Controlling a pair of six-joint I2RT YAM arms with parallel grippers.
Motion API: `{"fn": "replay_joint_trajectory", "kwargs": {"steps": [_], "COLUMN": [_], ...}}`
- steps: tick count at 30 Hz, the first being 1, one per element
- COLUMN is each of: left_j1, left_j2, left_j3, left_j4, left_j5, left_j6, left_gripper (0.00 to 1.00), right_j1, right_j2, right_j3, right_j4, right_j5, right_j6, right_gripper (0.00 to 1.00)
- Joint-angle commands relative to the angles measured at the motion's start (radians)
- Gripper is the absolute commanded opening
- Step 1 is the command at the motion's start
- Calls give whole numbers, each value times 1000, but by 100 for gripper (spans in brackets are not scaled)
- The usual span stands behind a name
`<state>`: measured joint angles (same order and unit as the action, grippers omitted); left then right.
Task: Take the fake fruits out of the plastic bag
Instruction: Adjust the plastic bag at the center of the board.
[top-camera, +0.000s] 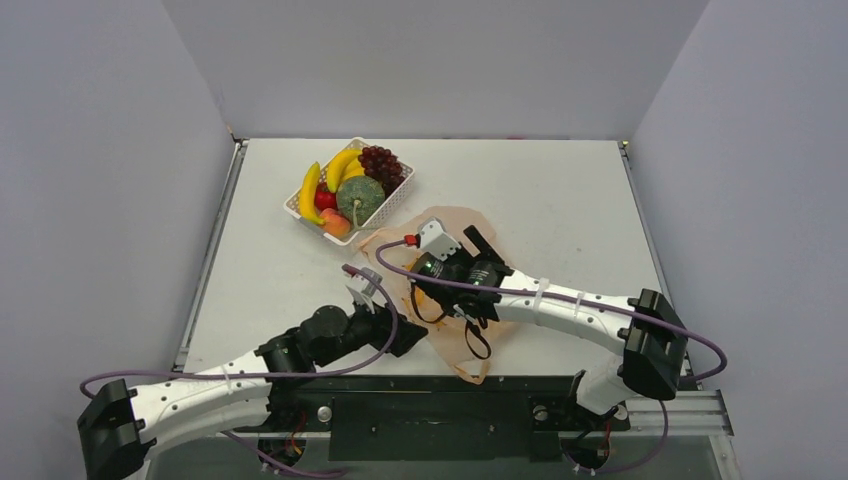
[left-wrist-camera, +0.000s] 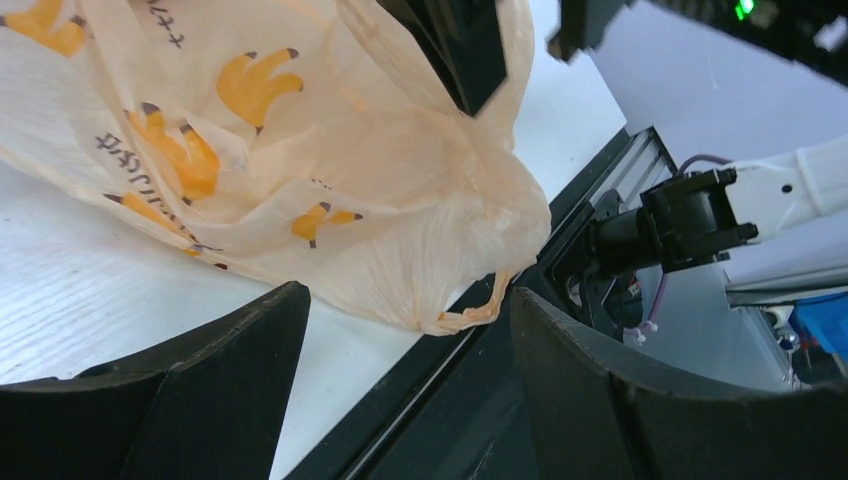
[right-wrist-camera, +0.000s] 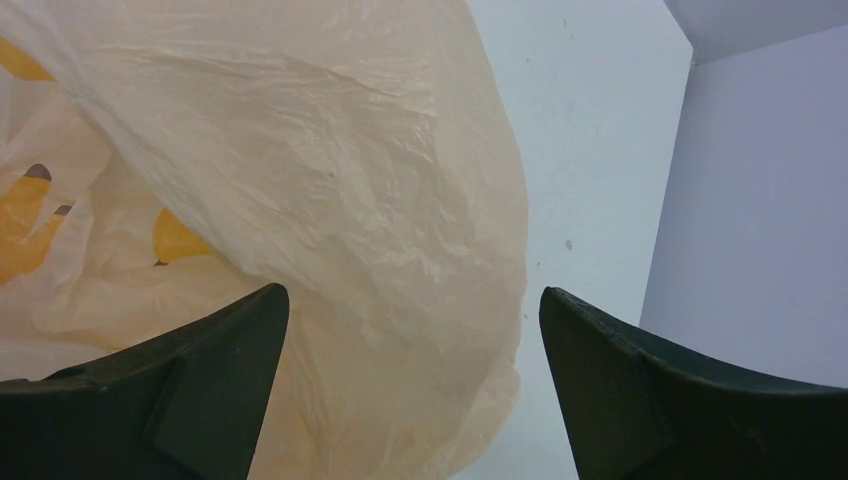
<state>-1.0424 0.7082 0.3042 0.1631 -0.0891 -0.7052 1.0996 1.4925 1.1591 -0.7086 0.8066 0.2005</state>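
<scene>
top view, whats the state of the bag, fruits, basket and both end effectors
plastic bag, crumpled on the table, ungripped
fake fruits, piled in the basket, outside the bag
basket, upright, full
left end effector, open at the bag's edge
right end effector, open over the bag

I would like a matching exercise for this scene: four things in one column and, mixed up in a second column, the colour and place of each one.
Things:
1. grapes
2. bananas
3. melon
4. bag

Colour and place:
a. pale orange, on the table under the right arm
b. dark green, in the middle of the basket
c. yellow, in the basket
d. dark purple, at the basket's far end

Pairs: 1-d, 2-c, 3-b, 4-a
</scene>
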Motion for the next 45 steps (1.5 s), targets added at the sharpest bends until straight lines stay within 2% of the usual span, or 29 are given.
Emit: {"fn": "replay_joint_trajectory", "kwargs": {"steps": [1, 3, 4, 5, 6, 7, 9, 10, 11, 12, 16, 18, 19, 20, 21, 22, 23, 25, 29, 33, 38, 41, 43, 45], "left_j1": [-65, -98, -105, -116, -118, -120, -121, -121, -121, -120, -118, -113, -113, -112, -111, -110, -109, -107, -105, -101, -99, -99, -99, -99], "left_j2": [82, 127, 150, 162, 184, 192, 220, 241, 253, 279, 332, 330, 324, 305, 293, 261, 220, 154, 9, -98, -158, -174, -161, -130], "left_j3": [19, 26, 27, 25, 24, 24, 30, 35, 53, 63, 105, 106, 97, 91, 79, 68, 62, 48, 24, 8, -19, -32, -35, -29], "left_j4": [159, 175, 200, 214, 239, 250, 289, 307, 312, 314, 341, 352, 355, 358, 351, 343, 324, 281, 176, 90, 55, 61, 68, 78], "left_j5": [9, -24, -32, -50, -59, -73, -92, -95, -102, -119, -154, -150, -148, -141, -139, -134, -131, -122, -130, -136, -111, -93, -83, -73], "left_j6": [39, 77, 92, 119, 131, 152, 180, 204, 217, 236, 264, 255, 250, 237, 232, 223, 218, 210, 205, 203, 185, 175, 175, 180], "left_gripper": [71, 71, 71, 71, 71, 71, 71, 71, 71, 71, 71, 71, 70, 70, 70, 71, 71, 71, 71, 72, 72, 73, 73, 73], "right_j1": [-54, -81, -94, -118, -130, -150, -162, -163, -164, -166, -171, -158, -135, -98, -78, -42, -28, 3, 14, 11, -15, -31, -46, -60], "right_j2": [29, 28, 22, 18, 12, 8, -3, -8, -9, -12, -32, -40, -54, -63, -77, -80, -83, -75, -33, 49, 188, 244, 265, 256], "right_j3": [-3, -19, -35, -42, -56, -70, -82, -81, -79, -76, -61, -41, -42, -49, -61, -64, -65, -67, -84, -57, -5, 22, 39, 40], "right_j4": [108, 153, 187, 201, 231, 246, 276, 284, 285, 287, 270, 213, 183, 170, 152, 139, 107, 78, 108, 177, 291, 338, 351, 360], "right_j5": [-17, -86, -109, -157, -183, -227, -273, -296, -306, -330, -374, -318, -296, -243, -207, -149, -128, -76, -9, 63, 74, 173, 220, 217], "right_j6": [-48, -58, -59, -62, -64, -73, -98, -107, -118, -121, -102, -68, -62, -53, -44, -21, -7, 34, 31, -45, -120, -141, -140, -135], "right_gripper": [89, 78, 68, 64, 53, 48, 22, 16, 4, 1, 0, 2, 28, 40, 60, 67, 78, 84, 86, 87, 92, 92, 81, 48]}}
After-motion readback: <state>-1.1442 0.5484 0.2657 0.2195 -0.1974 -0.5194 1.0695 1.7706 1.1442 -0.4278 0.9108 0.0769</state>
